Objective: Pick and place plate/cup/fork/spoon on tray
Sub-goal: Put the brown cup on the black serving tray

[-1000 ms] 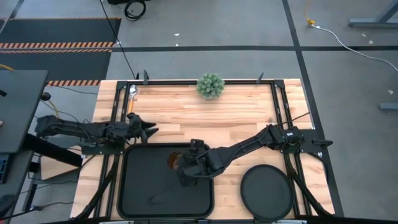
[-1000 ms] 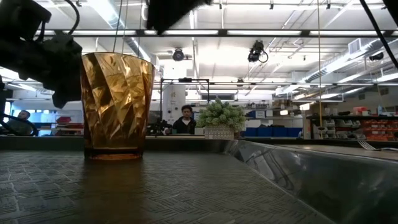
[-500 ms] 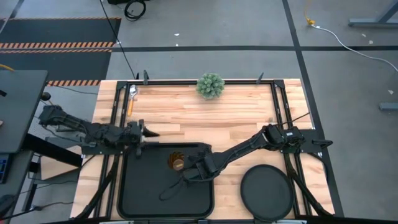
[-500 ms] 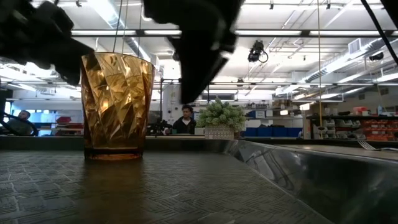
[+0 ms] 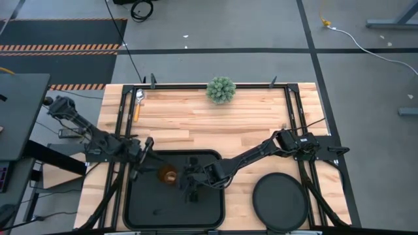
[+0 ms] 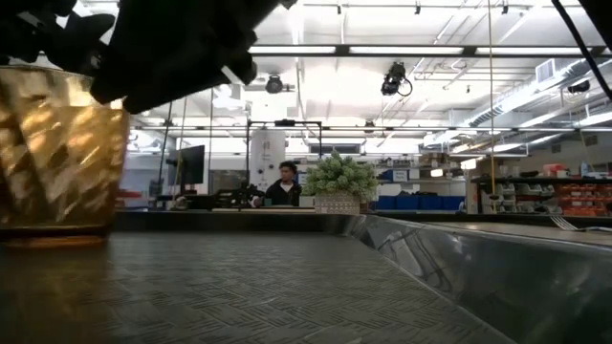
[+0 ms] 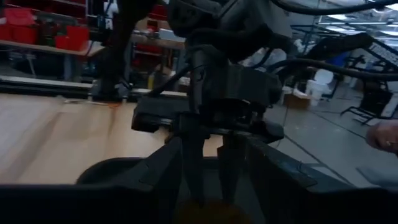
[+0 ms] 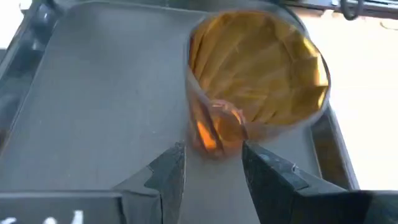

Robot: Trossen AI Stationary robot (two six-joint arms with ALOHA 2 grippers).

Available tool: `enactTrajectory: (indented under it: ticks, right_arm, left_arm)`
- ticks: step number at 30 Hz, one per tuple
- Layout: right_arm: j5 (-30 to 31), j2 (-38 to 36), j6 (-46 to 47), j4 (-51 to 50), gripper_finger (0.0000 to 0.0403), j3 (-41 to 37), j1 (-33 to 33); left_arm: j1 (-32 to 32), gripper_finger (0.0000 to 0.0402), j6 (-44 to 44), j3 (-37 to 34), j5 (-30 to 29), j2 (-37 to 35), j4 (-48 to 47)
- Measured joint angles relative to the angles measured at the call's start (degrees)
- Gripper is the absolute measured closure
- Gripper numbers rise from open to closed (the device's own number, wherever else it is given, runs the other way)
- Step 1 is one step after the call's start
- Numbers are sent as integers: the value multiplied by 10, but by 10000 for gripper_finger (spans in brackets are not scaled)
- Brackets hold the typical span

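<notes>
Jaws of right gripper [image 8: 211, 163] parted | cup [image 8: 255, 84] just beyond

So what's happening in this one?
The right gripper is over the tray with its jaws open, right beside the cup, which stands upright on the tray. The left gripper is moving in over the tray's far left corner. The plate sits on the table to the tray's right, and a utensil with an orange handle lies at the far left of the table.
</notes>
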Motion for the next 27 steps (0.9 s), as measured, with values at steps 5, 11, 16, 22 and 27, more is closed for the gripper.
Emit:
enactTrajectory:
  ticks: [5, 11, 16, 22, 27]
  right_arm:
    - [0, 0, 10, -19, 238, 6, 0]
    - [0, 0, 66, -84, 238, 6, 0]
    - [5, -9, 93, -113, 238, 6, 0]
    - [40, -19, 119, -125, 240, 6, 7]
    - [55, -19, 154, -173, 241, 6, 29]
  left_arm:
    - [-15, 216, -43, 0, -1, 50, 8]
    - [-40, 165, -26, 63, -1, 127, -11]
    - [-63, 106, 33, 206, -1, 209, -185]
    - [-69, 82, 13, 322, -1, 320, -306]
    - [-69, 89, 1, 357, -2, 390, -325]
